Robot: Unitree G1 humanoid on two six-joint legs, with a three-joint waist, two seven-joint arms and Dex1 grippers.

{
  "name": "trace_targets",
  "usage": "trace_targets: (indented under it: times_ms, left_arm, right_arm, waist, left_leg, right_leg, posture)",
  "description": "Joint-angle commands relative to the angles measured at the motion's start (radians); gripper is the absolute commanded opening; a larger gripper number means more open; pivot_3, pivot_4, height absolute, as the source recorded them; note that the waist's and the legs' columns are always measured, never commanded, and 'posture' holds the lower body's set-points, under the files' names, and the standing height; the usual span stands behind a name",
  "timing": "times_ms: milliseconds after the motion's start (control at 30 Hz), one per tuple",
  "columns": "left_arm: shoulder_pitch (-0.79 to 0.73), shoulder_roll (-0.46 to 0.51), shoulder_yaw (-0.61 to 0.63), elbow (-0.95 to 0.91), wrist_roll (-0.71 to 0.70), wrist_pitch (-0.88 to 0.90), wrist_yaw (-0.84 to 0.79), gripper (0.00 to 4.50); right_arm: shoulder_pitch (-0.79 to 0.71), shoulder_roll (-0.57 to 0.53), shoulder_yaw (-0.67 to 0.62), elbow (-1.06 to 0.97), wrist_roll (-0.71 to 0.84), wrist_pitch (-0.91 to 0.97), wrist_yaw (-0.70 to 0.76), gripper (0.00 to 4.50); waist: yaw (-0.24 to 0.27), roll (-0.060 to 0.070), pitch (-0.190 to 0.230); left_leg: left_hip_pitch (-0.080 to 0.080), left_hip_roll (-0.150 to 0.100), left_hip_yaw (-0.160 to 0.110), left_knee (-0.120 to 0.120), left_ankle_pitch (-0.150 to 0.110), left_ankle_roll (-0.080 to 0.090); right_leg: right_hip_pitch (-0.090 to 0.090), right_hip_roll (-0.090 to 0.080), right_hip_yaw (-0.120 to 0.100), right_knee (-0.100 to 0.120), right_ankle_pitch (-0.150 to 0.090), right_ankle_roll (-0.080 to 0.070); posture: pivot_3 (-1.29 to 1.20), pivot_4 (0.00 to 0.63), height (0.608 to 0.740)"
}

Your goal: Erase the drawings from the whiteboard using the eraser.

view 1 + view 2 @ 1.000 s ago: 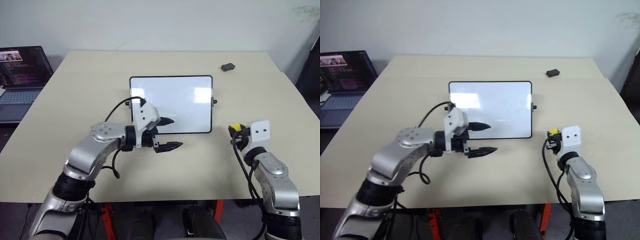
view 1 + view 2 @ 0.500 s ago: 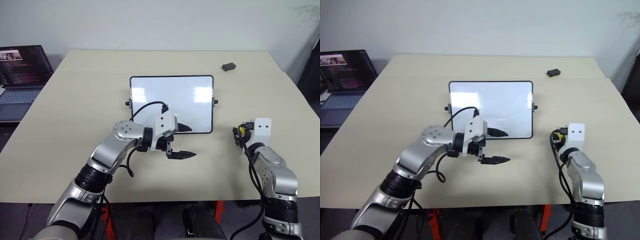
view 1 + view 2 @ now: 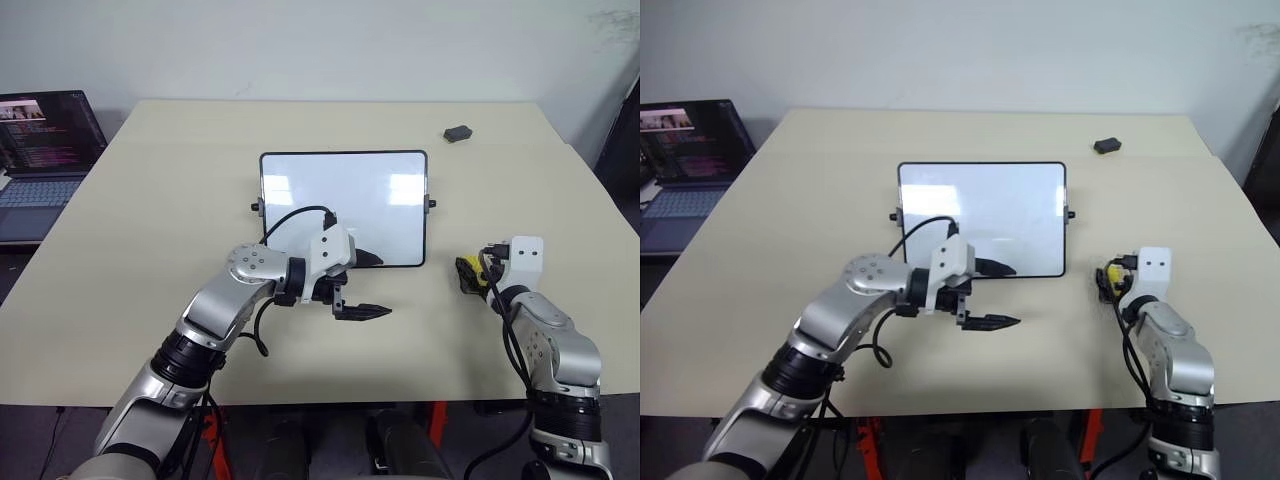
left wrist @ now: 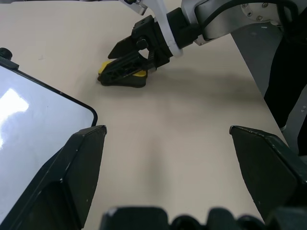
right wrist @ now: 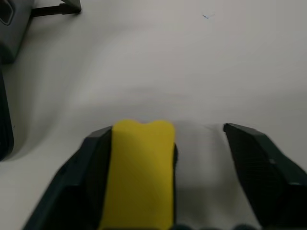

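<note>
- Whiteboard [image 3: 343, 205] stands near the middle of the table [image 3: 150, 200], its long side running left to right, and its white face looks clean to me; I can make out no marker scribbles on it.
- Eraser [image 4: 120, 73], the small yellow block with the dark underside, sits on the table to the right of the board's near right corner and apart from the board.
- My right gripper [image 4: 125, 60] is low at the eraser, with my jaws spread wide: one finger lies against the block's side, and the other stands off with bare table between it and the block, so I am not clamping it.
- From my right wrist the yellow block [image 5: 139, 172] fills the space beside that one finger, touching it.
- My left gripper [image 3: 362, 285] hovers at the board's near edge, pointing to the right, jaws parted and empty; the far finger reaches over the board's near rim, and the near finger is over bare table.
- Dark grey lump [image 3: 457, 133] rests far off near the table's far right edge.
- Laptop [image 3: 45, 150] stands open beyond the table's left side.
</note>
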Motion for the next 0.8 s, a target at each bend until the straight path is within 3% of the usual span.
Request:
trace_targets:
  times_ms: [33, 367, 533, 633, 800]
  left_arm:
    - [0.011, -0.004, 0.044, -0.032, -0.005, -0.004, 0.027, 4.50]
    - [0.129, 0.001, 0.265, -0.101, -0.043, 0.085, 0.227, 4.50]
    - [0.253, -0.068, 0.424, -0.178, -0.033, 0.101, 0.451, 4.50]
    - [0.340, -0.108, 0.457, -0.254, -0.016, 0.093, 0.545, 4.50]
    - [0.459, -0.226, 0.533, -0.342, 0.089, 0.048, 0.810, 4.50]
  right_arm:
    - [-0.011, -0.017, -0.021, -0.070, 0.017, -0.057, 0.005, 4.44]
    - [0.018, -0.019, -0.065, -0.172, 0.045, -0.149, 0.002, 4.44]
    - [0.083, -0.004, -0.054, -0.179, -0.015, -0.301, -0.043, 4.44]
    - [0.088, 0.037, -0.045, -0.161, -0.029, -0.371, -0.083, 4.44]
    - [0.026, 0.013, -0.114, 0.034, -0.045, -0.514, -0.115, 4.44]
  waist:
    - [0.000, 0.000, 0.000]
    - [0.001, 0.000, 0.000]
    - [0.003, 0.000, 0.000]
    - [0.004, 0.000, 0.000]
    - [0.008, 0.000, 0.000]
  left_leg:
    - [0.000, 0.000, 0.000, 0.000, 0.000, 0.000]
    - [0.000, 0.000, -0.003, 0.000, 0.000, 0.000]
    - [0.000, 0.001, -0.005, 0.000, 0.000, 0.000]
    - [0.000, 0.001, -0.005, 0.000, 0.000, 0.000]
    - [0.002, -0.001, -0.004, 0.001, 0.000, 0.000]
  right_leg:
    - [0.000, 0.000, 0.000, 0.000, 0.000, 0.000]
    - [0.000, 0.000, 0.000, 0.000, 0.000, 0.000]
    - [0.000, -0.003, 0.000, 0.000, 0.000, 0.000]
    - [0.000, -0.005, 0.000, 0.000, 0.000, 0.000]
    - [0.002, -0.007, 0.000, 0.000, 0.002, 0.001]
  posture:
    - [0.00, 0.150, 0.740]
    - [0.00, 0.150, 0.740]
    - [0.00, 0.150, 0.740]
    - [0.00, 0.150, 0.740]
    - [0.00, 0.150, 0.740]
